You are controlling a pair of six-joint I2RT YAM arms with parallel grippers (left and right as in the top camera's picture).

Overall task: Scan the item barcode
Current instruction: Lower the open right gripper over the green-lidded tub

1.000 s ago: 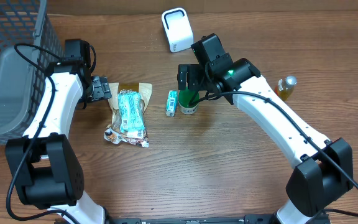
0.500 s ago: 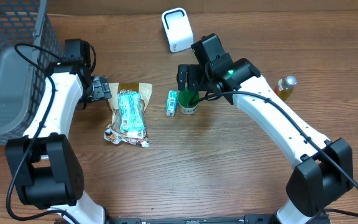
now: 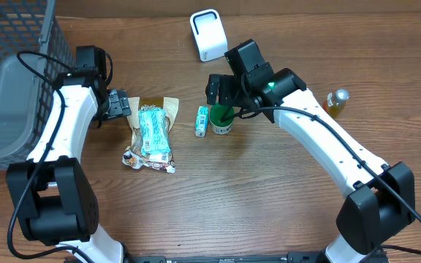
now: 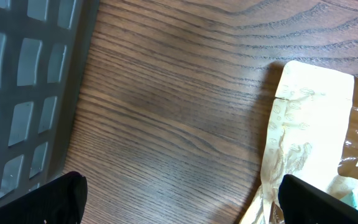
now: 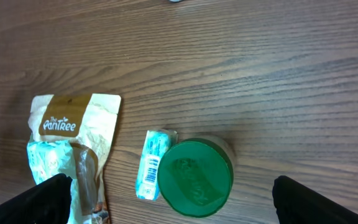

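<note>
My right pincer (image 3: 222,93) stands wide open and empty, hanging over the green-lidded jar (image 5: 194,177) and the small teal box (image 5: 153,163). The two lie just beside each other near the middle of the table (image 3: 269,204), not far from the white scanner (image 3: 207,34). I judge the box to be the item, because a barcode shows on its upper face, toward the lower end in my wrist view. It looks light and fairly stiff, made of thin card. I would take it gently across the two long sides, keeping the stripes uncovered. The jar seems rigid, with a smooth lid (maybe slippery). My left pincer (image 3: 118,104) is open too, beside the snack bag (image 5: 73,134), which looks soft and crinkly. Its brown label reads something like "PaniRee"; other writing is too small.
</note>
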